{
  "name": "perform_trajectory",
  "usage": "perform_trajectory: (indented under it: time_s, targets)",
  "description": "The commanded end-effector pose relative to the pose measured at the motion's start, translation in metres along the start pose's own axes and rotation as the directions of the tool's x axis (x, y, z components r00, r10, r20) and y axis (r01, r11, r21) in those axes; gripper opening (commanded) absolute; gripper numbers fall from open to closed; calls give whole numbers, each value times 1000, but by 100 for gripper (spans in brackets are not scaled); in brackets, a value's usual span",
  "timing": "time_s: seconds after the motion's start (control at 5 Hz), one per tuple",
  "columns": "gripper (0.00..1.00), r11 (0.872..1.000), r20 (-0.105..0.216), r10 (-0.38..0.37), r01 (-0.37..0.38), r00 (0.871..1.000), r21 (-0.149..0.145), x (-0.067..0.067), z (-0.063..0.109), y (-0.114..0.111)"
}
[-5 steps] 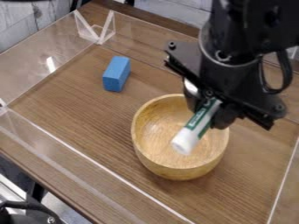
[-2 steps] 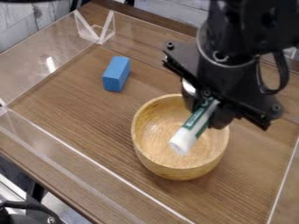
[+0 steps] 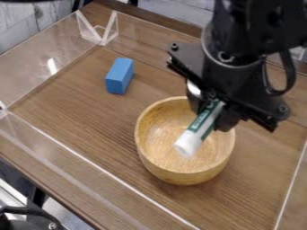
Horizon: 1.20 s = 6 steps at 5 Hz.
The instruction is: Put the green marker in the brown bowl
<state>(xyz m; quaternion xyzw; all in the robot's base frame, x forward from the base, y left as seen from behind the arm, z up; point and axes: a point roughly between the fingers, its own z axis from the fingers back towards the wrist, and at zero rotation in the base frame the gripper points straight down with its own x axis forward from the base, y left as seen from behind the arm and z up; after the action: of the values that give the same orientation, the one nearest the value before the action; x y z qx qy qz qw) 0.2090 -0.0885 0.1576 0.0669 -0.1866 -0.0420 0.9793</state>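
The green marker has a white barrel with green print and hangs tilted over the inside of the brown bowl, its white lower end near the bowl's middle. My black gripper is shut on the marker's upper end, above the bowl's right rim. Whether the marker's tip touches the bowl's floor I cannot tell. The bowl is round, light wood, standing on the wooden tabletop at centre right.
A blue rectangular block lies on the table to the left of the bowl. Clear acrylic walls fence the table, with a folded clear stand at the back left. The arm's black body rises at the upper right.
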Motion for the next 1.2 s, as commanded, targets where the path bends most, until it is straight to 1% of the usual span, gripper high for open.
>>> perform_trajectory:
  time_s: [0.0, 1.0]
  targets:
    - [0, 1000, 22, 22, -22, 1000, -9, 7, 4, 2]
    - [0, 998, -1, 52, -52, 999, -19, 7, -6, 5]
